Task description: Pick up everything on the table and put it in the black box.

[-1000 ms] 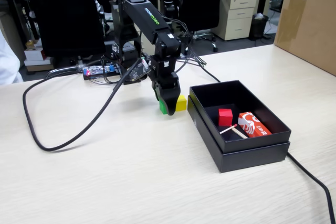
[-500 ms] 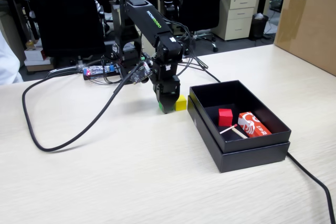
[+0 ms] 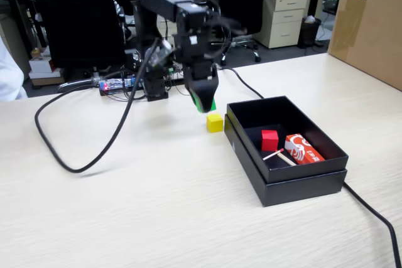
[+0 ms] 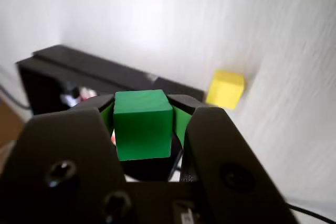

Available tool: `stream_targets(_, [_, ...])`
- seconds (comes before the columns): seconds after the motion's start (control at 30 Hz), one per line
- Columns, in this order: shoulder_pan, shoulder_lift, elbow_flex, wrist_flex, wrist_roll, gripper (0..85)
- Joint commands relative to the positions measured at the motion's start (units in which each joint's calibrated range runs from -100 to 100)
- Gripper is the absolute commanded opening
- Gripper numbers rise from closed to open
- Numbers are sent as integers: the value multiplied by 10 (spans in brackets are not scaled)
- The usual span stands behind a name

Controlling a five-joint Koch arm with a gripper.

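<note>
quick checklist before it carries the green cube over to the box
1. Grip: gripper shut on green cube, pinched between both jaws: ok.
2. Lift: cube held off the table in the fixed view: ok.
3. Path: yellow cube sits on the table below, between gripper and black box; height to spare: cannot tell.
4. Drop space: bare floor in the box's far half, clear of the red cube, packet and stick: ok.
5. Cable lies against the box, not across its opening: ok.

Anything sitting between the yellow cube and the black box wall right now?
No. In the fixed view only a narrow strip of bare table separates the yellow cube from the black box; they stand apart.
</note>
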Motion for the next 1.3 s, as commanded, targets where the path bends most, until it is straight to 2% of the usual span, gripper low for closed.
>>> stream_targets(0.0, [14,-20,114,-3,-20,24])
stream_targets(0.3, [52,218,326,-4,-36,25])
stream_targets(0.53, [70,391,329,-4,-29,27])
stream_targets(0.87, [78,451,283,-5,-23,35])
stream_targets(0.97, [79,461,267,-5,-21,133])
stream_targets(1.1, [79,469,249,-5,-20,222])
stream_targets(1.2, [79,470,246,-5,-18,347])
stream_targets(1.27, [78,468,246,-5,-17,402])
